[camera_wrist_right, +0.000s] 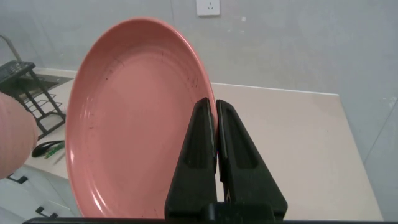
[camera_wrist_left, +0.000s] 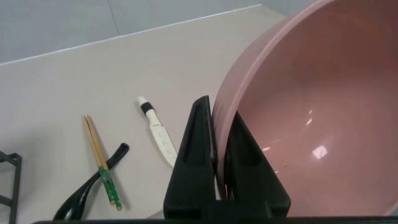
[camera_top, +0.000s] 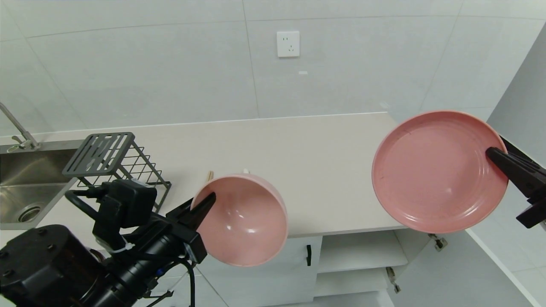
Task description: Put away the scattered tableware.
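My left gripper (camera_top: 207,202) is shut on the rim of a pink bowl (camera_top: 245,221), held tilted above the counter's front edge. In the left wrist view the gripper (camera_wrist_left: 214,115) pinches the bowl (camera_wrist_left: 311,118) wall. Under it on the counter lie wooden chopsticks (camera_wrist_left: 99,158), a black spoon (camera_wrist_left: 90,190) and a small white knife (camera_wrist_left: 158,134). My right gripper (camera_top: 495,154) is shut on the edge of a pink plate (camera_top: 435,170), held up on its side past the counter's right end. The right wrist view shows that gripper (camera_wrist_right: 212,106) clamping the plate (camera_wrist_right: 130,118).
A black wire dish rack (camera_top: 115,162) stands at the counter's left beside a steel sink (camera_top: 25,183) with a faucet (camera_top: 17,128). The beige counter (camera_top: 307,153) runs back to a tiled wall. An open cabinet with white shelves (camera_top: 360,253) sits below the front edge.
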